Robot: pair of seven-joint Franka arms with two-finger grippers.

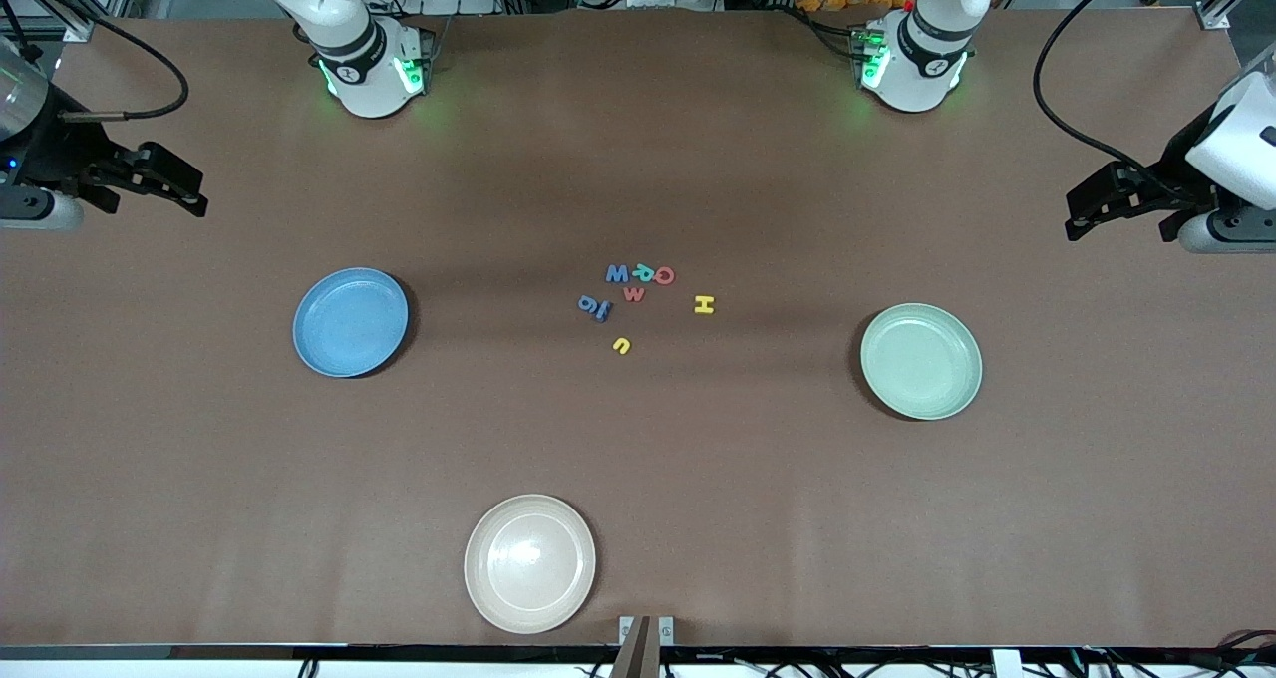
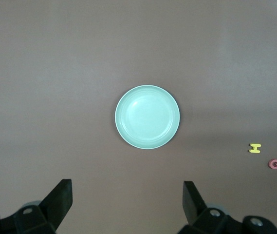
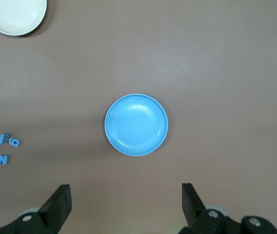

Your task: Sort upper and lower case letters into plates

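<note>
While both hands [image 1: 189, 191] [image 1: 1082, 214] gape empty, letters [image 1: 638, 294] cluster midway between plates [image 1: 350, 321] [image 1: 921, 360].

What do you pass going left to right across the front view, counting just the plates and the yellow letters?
Blue plate → cream plate → yellow u → yellow H → mint plate.

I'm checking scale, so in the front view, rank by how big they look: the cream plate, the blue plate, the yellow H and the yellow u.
1. cream plate, though it lies nearest the camera, so its lead is unsure
2. blue plate
3. yellow H
4. yellow u, close to the H
</note>
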